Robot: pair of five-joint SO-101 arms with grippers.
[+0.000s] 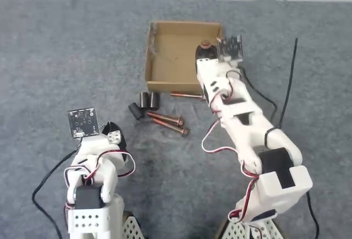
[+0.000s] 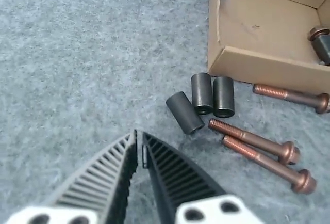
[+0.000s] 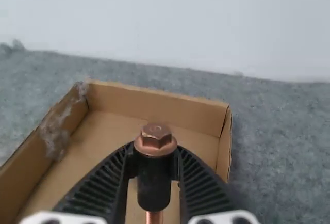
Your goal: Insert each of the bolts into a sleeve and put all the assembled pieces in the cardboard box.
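Note:
My right gripper [image 3: 152,175] is shut on an assembled piece [image 3: 153,171], a copper bolt pushed through a black sleeve, and holds it over the cardboard box [image 3: 160,105]. From above, the same assembled piece [image 1: 205,50] hangs inside the cardboard box [image 1: 159,41] near its right wall. Three black sleeves [image 2: 203,100] lie loose on the carpet in front of the box, with three copper bolts [image 2: 268,152] beside them. My left gripper [image 2: 139,144] is shut and empty, low over the carpet short of the sleeves. In the high view the left gripper [image 1: 113,131] sits left of the sleeves [image 1: 144,104] and bolts [image 1: 168,121].
Grey carpet [image 1: 66,57] covers the table on all sides. A black cable [image 1: 289,85] runs along the right of the right arm. A pale wall [image 3: 165,17] rises behind the box.

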